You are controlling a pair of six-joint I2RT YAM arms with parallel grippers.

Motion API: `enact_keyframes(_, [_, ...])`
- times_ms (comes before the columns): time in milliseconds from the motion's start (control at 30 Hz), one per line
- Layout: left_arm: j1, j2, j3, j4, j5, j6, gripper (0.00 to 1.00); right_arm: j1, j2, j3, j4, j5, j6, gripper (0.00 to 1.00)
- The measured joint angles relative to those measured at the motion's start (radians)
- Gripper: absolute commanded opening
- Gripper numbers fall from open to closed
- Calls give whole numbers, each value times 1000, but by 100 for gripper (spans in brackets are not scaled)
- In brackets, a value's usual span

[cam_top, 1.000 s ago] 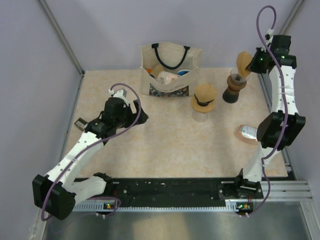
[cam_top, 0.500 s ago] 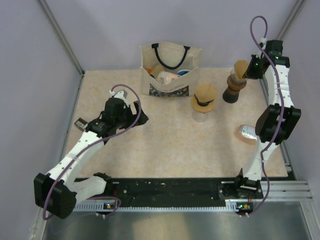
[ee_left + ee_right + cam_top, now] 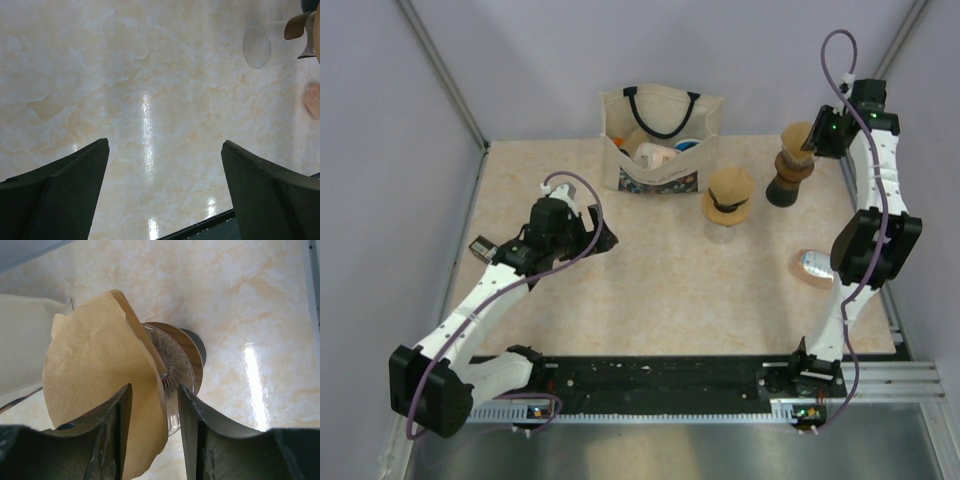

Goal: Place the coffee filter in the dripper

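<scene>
While right gripper (image 3: 152,427) releases coffee filter (image 3: 95,385) over dripper (image 3: 177,365):
Paper tilted, may snag the rim; left gripper (image 3: 165,190) spread, idle.

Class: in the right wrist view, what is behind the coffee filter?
A ribbed clear glass cone on a wooden ring; the coffee filter covers its left side and inside.

The coffee filter (image 3: 102,375) covered most of the dripper (image 3: 180,365) in the right wrist view. In the left wrist view, a glass cup (image 3: 272,44) was cut by the right edge.
</scene>
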Motion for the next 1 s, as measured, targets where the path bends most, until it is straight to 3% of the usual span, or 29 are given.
enact_keyframes(333, [3,0,-10,3,7,0,99,0,-103,0,3,30,0,47])
enact_keyframes(667, [4,-6,-20,3,6,0,99,16,-220,-16,62,48,5,37])
enact_keyframes(1000, [4,-13,-32,3,2,0,99,80,-134,29,83,61,-22,29])
